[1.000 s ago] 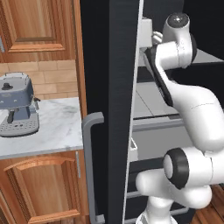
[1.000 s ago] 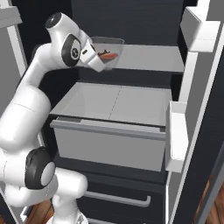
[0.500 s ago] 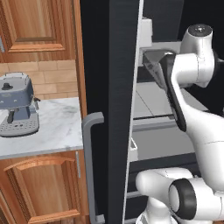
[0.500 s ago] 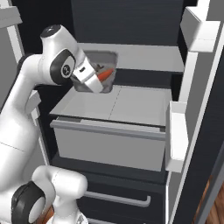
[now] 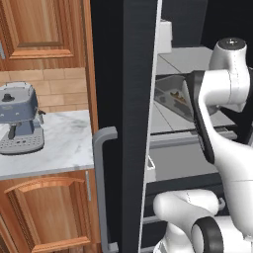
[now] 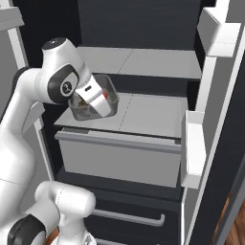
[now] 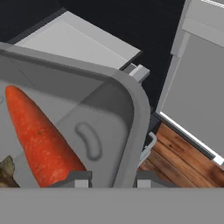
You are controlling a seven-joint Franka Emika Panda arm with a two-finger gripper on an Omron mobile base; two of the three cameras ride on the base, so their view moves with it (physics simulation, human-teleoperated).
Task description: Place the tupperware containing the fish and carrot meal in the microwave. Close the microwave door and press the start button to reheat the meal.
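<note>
One tub was all the arm had to deal with here, and it looked like it had it: the end effector (image 7: 109, 177) sat with one finger on each side of the tupperware (image 6: 94, 99) rim, pinched on the wall, so I'd call that a hold on the tub. The tub hung tilted, clear of the fridge shelf (image 6: 143, 112), just above the pulled-out grey drawer (image 6: 119, 155), near the left side of the open fridge. Through the hand camera you could see the carrot (image 7: 37, 135) lying inside, with a bit of something darker beside it that I couldn't make out. Off to the left, past the tall black fridge door (image 5: 123, 123), there was a blue coffee machine (image 5: 20, 118) on the marble table (image 5: 64, 148). So progress-wise, I'd say only the pickup was done. Still left, going by the task: carry the tub to the microwave, set it inside, shut the door and hit start. Early days, basically.
</note>
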